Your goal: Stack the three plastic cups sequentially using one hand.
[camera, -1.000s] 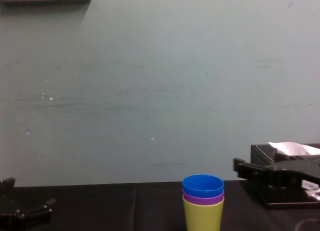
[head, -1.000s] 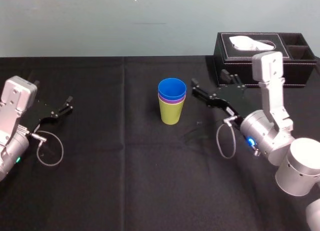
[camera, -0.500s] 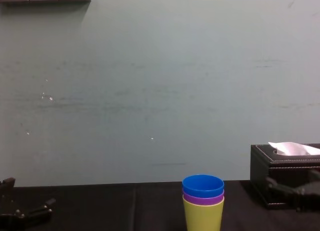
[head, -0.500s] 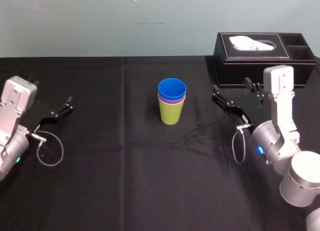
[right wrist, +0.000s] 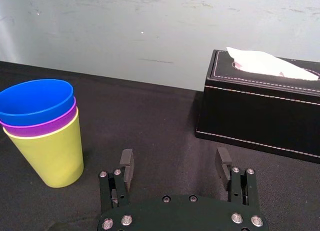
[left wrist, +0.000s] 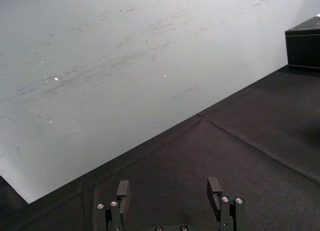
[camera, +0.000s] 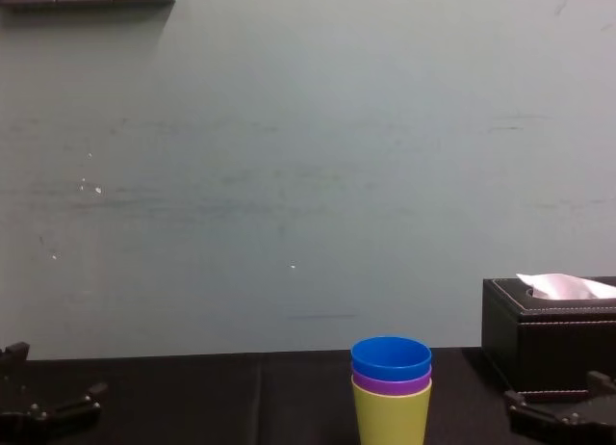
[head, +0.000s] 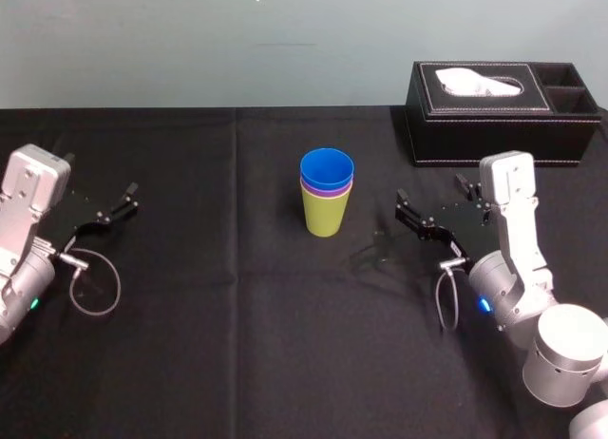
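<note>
The three plastic cups stand nested in one upright stack at the table's middle. The blue cup (head: 327,166) is on top, the purple cup (head: 326,186) shows as a rim under it, and the yellow-green cup (head: 325,216) is at the bottom. In the right wrist view the stack (right wrist: 42,128) stands apart from the fingers. My right gripper (head: 429,192) hovers low to the right of the stack, open and empty (right wrist: 174,158). My left gripper (head: 100,175) rests at the far left, open with nothing between its fingers (left wrist: 168,187).
A black tissue box (head: 503,111) with white tissue stands at the back right, just beyond the right gripper. The table is covered by a black cloth (head: 209,306). A pale wall rises behind the table.
My right gripper has drawn back from beside the cup stack toward the right and sunk lower, staying open. The cups and the left arm have not moved.
</note>
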{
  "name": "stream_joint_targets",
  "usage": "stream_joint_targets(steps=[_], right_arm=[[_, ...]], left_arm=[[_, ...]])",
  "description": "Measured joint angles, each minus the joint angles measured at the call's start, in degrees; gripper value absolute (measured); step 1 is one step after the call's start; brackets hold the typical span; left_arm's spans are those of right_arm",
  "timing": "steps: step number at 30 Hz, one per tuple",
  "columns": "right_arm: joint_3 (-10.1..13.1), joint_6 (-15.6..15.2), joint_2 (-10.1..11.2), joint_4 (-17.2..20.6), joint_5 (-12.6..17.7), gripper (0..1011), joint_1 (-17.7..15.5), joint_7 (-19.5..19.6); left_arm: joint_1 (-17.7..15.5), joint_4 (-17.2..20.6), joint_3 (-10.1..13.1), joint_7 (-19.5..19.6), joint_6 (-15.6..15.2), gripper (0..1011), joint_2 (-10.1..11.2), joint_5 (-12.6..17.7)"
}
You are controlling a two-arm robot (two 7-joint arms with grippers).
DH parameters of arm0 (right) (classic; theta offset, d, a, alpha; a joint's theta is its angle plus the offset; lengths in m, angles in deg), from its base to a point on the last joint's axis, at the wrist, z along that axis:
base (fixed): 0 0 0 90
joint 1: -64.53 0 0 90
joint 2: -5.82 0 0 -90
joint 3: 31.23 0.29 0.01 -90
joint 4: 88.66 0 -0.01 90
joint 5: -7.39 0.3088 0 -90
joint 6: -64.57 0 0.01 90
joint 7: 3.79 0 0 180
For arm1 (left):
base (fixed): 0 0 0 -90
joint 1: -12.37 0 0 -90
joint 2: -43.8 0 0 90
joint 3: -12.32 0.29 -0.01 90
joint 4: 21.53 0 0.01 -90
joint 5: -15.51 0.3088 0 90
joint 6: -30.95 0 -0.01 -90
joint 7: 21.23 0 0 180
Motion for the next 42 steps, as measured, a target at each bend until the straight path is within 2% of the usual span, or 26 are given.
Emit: stream_joint_targets(steps=[42], right_arm=[[-0.01,-0.05,0.06,0.33,0.07,1003,0.06,0.43]], left_arm=[[0.00,0.00,0.00,0.00,0.00,1011,0.00,0.00]])
